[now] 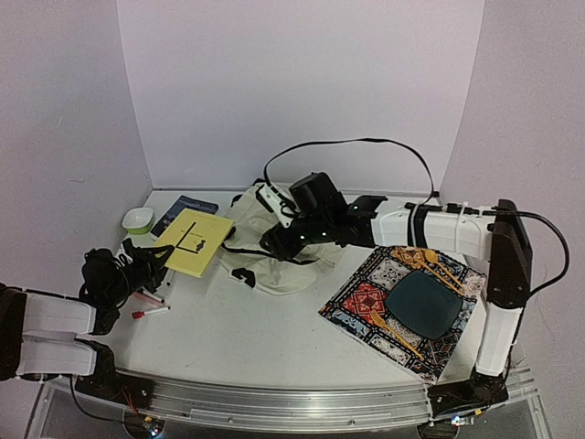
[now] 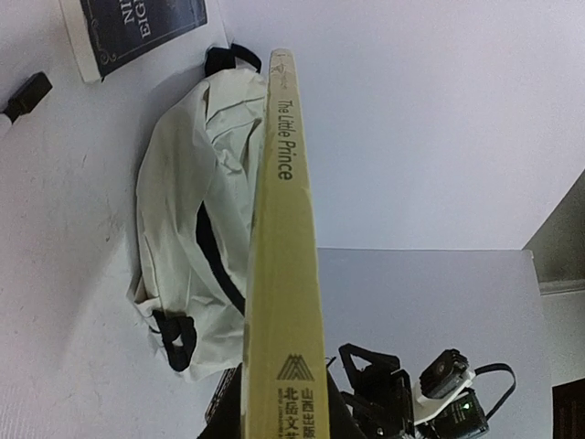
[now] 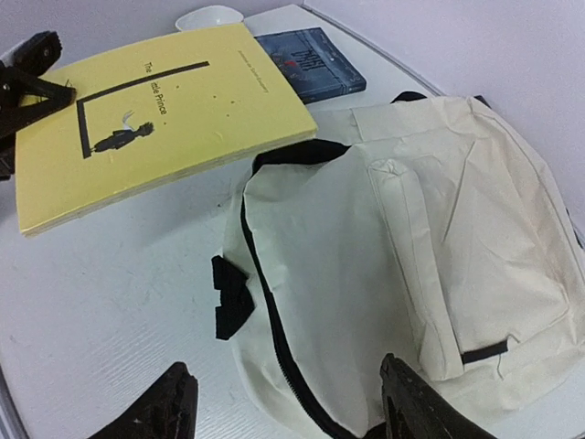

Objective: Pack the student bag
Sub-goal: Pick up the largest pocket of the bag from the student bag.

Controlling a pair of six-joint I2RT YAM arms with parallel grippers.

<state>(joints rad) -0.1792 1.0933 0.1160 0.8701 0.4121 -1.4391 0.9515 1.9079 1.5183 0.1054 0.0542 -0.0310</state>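
At mid-table, toward the far side, the student bag (image 3: 384,238) lay just beneath the right gripper (image 3: 292,407), jaws spread; the left gripper (image 1: 152,258), pinching the yellow book (image 1: 194,240), sat to its left.

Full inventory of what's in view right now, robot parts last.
student bag: 1, cream with black straps, table centre
yellow book: 1, yellow, left of the bag, held at one corner
dark book: 1, dark blue, back left
bowl: 1, white and green, back left
markers: 2, white with red, front left
placemat: 1, multicoloured pattern, right side
plate: 1, dark teal, on the placemat
cutlery: count unclear, gold, on the placemat beside the plate
left gripper: 1, black, shut on the yellow book
right gripper: 1, black, open above the student bag
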